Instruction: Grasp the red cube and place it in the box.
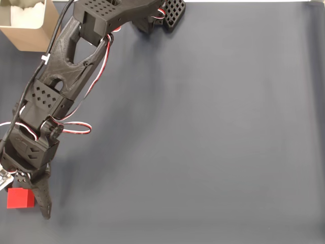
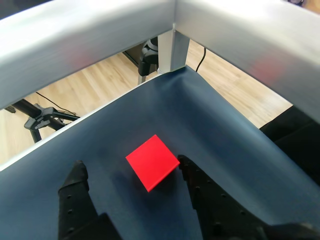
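The red cube [image 1: 20, 198] rests on the dark mat near its lower left corner in the fixed view. My black gripper [image 1: 24, 204] stands over it, one finger [image 1: 43, 201] along the cube's right side. In the wrist view the cube [image 2: 152, 161] lies flat on the mat between the two fingers, with my gripper [image 2: 131, 165] open. The right finger [image 2: 192, 175] is at the cube's edge; the left finger [image 2: 76, 182] stands well apart from it. The tan box [image 1: 35, 35] sits at the top left corner of the fixed view, partly behind the arm.
The arm [image 1: 66, 66] stretches from the top centre down to the lower left. Silver frame bars [image 2: 172, 47] meet at the mat's corner just beyond the cube, with wooden floor and a black tripod [image 2: 37, 117] behind. The mat [image 1: 213, 142] spreads wide to the right.
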Tool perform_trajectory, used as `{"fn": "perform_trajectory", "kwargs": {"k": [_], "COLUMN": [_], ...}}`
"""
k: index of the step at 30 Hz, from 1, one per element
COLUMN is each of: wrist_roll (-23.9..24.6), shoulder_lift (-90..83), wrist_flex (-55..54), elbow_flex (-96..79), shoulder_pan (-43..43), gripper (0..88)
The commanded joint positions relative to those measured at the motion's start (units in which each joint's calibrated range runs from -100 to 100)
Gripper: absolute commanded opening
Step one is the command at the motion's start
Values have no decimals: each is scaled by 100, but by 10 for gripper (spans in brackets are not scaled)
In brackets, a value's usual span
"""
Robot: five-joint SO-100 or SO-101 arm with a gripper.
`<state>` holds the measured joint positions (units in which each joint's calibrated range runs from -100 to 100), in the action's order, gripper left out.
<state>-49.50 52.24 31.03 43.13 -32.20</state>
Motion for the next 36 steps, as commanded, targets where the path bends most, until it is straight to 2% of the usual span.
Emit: {"fn": "perform_trajectory", "kwargs": {"k": [1, 36], "wrist_roll": [93, 190], "shoulder_lift": [-180, -770], "wrist_flex": [-53, -4], "elbow_flex": [267, -389], "shoulder_pan": [87, 336], "gripper": [419, 419]}}
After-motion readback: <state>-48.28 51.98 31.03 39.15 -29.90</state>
